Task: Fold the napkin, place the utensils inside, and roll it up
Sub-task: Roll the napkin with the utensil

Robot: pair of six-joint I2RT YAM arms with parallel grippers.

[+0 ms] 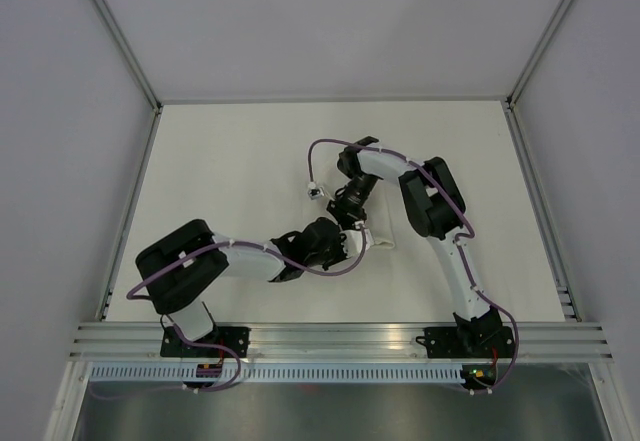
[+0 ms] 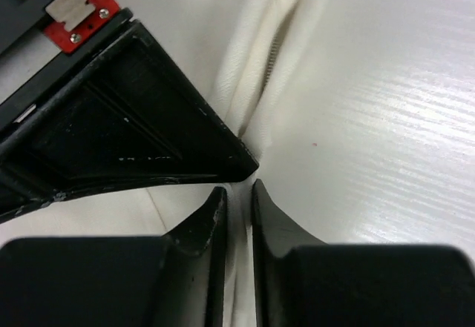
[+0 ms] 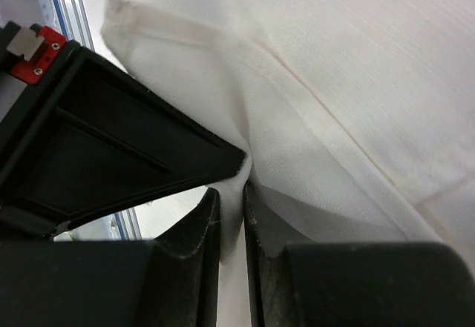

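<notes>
Left end effector (image 2: 236, 193) first: its two fingers stand almost together with only a thin slit between them. A fold of the white napkin (image 3: 319, 119) runs through that slit, so it has the cloth pinched. The right end effector (image 3: 226, 193) looks much the same, narrowly closed on a ridge of the same cloth. The two meet tip to tip, nearly touching, a little right of the middle of the surface (image 2: 386, 119). Each one's black wedge crowds the other's wrist view.

From above, the left arm (image 1: 235, 258) lies low, stretched from its base at the near left across toward the right. The right arm (image 1: 440, 226) rises from the near right, bends at a far elbow and doubles back left, its wrist pointing down and toward the near side. A purple cable (image 1: 322, 151) loops off its forearm.

The napkin lies mostly spread out, with only a fold of it pinched at both tips. From above a wider white stretch shows, from just right of them back toward the far side beneath the right arm. In the right wrist view one hemmed corner sticks out past the left end effector's black body.
</notes>
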